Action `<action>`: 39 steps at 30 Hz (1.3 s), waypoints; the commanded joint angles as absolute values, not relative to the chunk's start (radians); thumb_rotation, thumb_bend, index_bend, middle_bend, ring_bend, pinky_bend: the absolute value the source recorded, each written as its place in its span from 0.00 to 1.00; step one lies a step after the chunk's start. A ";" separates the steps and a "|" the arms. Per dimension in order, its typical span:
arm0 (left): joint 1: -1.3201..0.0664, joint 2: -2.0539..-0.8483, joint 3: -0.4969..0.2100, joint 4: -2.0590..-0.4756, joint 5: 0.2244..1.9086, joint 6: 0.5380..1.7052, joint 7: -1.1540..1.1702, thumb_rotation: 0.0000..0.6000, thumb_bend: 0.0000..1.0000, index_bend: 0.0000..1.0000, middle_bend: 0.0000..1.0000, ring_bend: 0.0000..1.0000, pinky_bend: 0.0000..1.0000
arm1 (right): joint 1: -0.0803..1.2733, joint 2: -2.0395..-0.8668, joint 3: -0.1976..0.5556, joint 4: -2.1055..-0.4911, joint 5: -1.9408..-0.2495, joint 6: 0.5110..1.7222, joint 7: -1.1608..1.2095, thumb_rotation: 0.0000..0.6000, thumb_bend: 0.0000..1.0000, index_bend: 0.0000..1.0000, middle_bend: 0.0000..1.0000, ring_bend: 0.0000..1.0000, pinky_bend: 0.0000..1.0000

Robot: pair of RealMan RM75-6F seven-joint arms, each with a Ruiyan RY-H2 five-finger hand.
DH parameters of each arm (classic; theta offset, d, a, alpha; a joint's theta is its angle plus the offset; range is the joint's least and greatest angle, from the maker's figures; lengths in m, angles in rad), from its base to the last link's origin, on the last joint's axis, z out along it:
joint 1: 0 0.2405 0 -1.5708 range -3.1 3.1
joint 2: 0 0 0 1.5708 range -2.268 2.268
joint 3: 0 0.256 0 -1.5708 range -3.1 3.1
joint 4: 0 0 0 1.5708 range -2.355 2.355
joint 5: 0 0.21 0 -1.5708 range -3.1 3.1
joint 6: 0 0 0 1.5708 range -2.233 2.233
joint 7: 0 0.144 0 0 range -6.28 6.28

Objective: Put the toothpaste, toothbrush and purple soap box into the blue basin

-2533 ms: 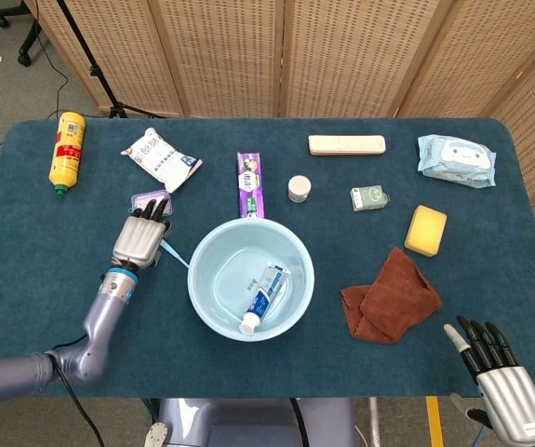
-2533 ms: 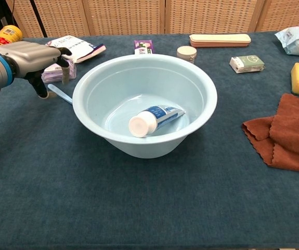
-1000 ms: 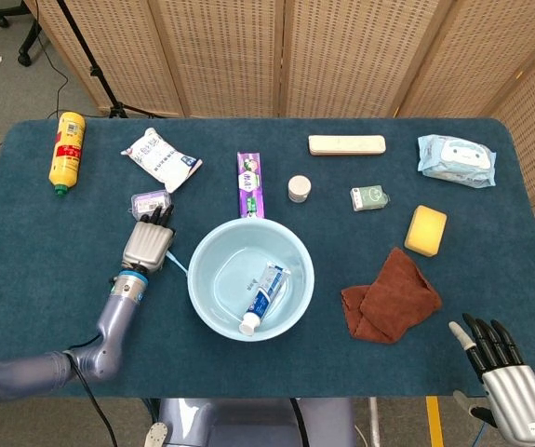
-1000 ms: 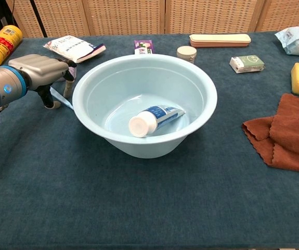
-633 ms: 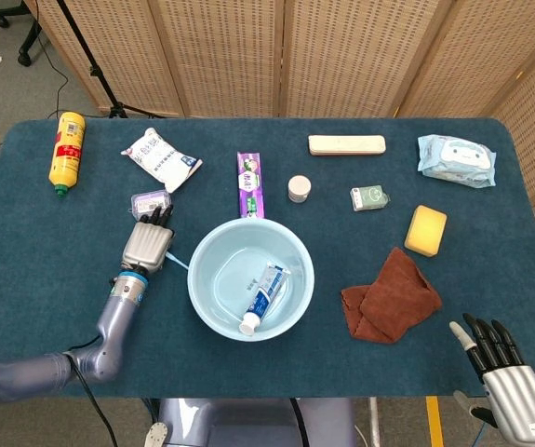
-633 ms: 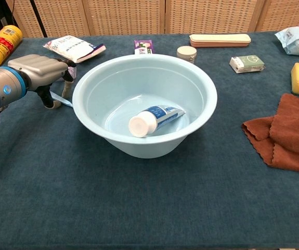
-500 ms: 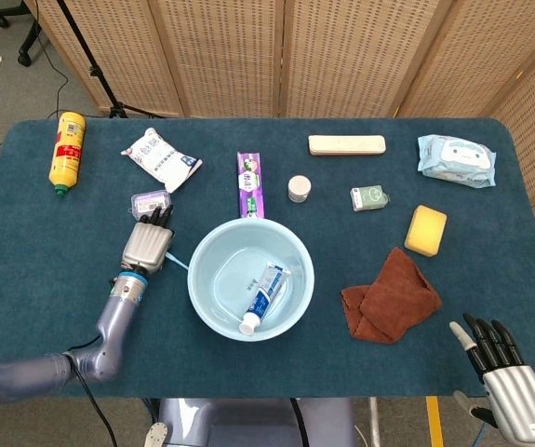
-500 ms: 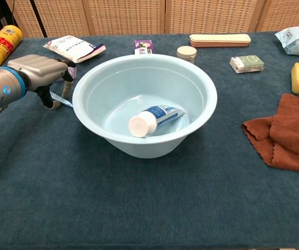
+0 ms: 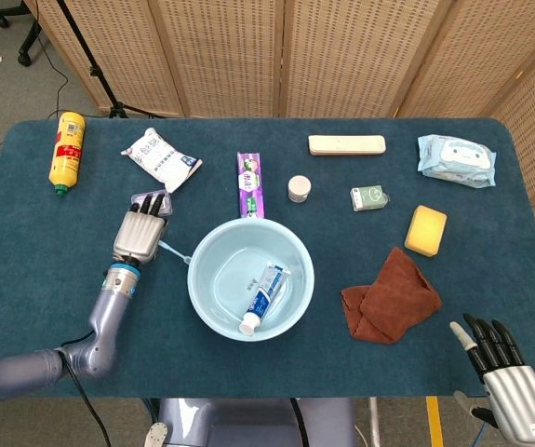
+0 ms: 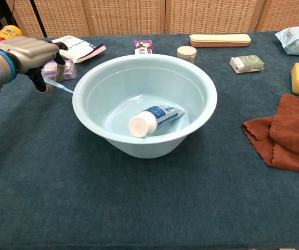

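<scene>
The blue basin stands at the table's middle front, and the toothpaste lies inside it. My left hand is raised just left of the basin and pinches the light blue toothbrush, whose free end points at the basin rim. The purple soap box sits on the table behind that hand, partly hidden by its fingers. My right hand hangs off the table's front right corner, fingers apart and holding nothing.
Along the back lie a yellow bottle, a white packet, a purple carton, a small jar, a cream case, a green box and wipes. A yellow sponge and brown cloth lie right of the basin.
My left hand has risen and shifted back toward the soap box, taking the toothbrush up off the table. The right hand has stayed put.
</scene>
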State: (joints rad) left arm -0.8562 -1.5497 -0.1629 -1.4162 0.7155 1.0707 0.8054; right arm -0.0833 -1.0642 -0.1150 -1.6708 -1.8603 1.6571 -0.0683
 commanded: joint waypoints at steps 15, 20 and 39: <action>-0.856 -1.347 -0.251 -1.635 0.659 1.123 0.787 1.00 0.40 0.66 0.00 0.00 0.21 | -0.087 -1.065 -0.119 -1.672 -1.870 1.662 -0.076 1.00 0.13 0.00 0.00 0.00 0.00; -0.862 -1.327 -0.274 -1.676 0.639 1.130 0.773 1.00 0.40 0.66 0.00 0.00 0.21 | -0.086 -1.065 -0.119 -1.672 -1.869 1.661 -0.074 1.00 0.13 0.00 0.00 0.00 0.00; -0.993 -1.490 -0.321 -1.898 0.655 1.305 0.880 1.00 0.39 0.67 0.00 0.00 0.21 | -0.084 -1.055 -0.123 -1.673 -1.874 1.665 -0.046 1.00 0.13 0.00 0.00 0.00 0.00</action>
